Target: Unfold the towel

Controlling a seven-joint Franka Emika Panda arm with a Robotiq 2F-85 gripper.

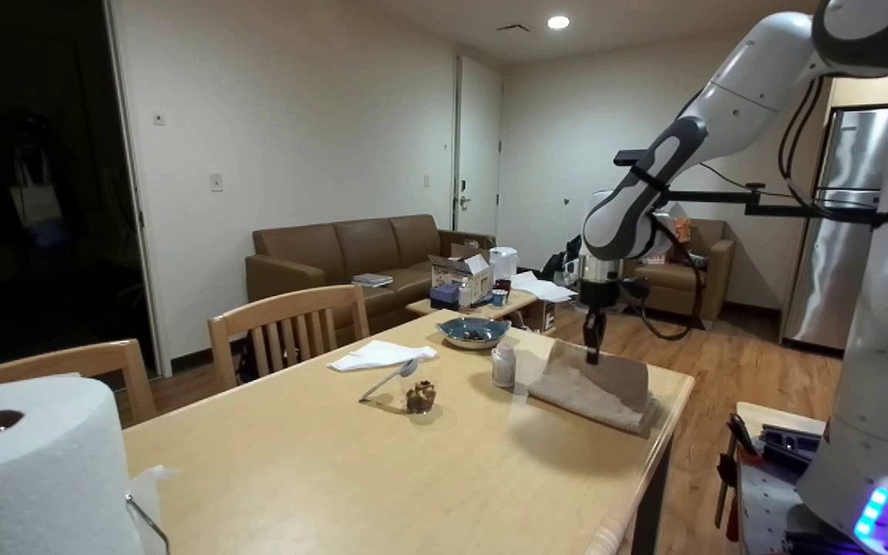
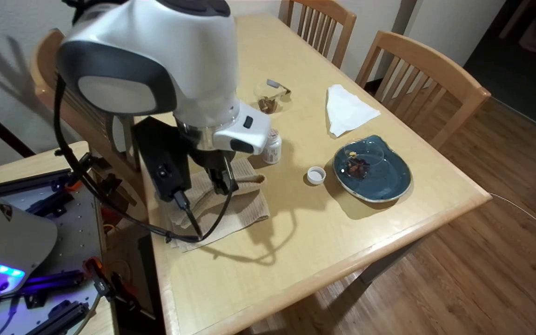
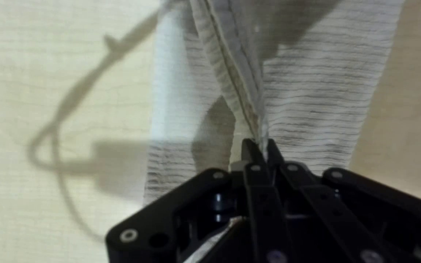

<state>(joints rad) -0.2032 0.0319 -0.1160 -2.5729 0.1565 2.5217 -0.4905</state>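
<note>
A robot's gripper (image 3: 262, 149) pinches a raised fold of a tan towel (image 3: 320, 102), likely to peel the upper layer open, as the rest lies on a pale table (image 2: 305, 274), a white bottle (image 2: 272, 151) standing just beyond.

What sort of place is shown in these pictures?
Probably a home's living and dining room: a brown sofa, a table with wooden chairs, and what looks like a fridge.

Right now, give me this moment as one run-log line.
pincer: closed on beige ribbed cloth towel | towel: upper part raised, lower part lying on pale wooden table | unfolding: unfinished
</note>
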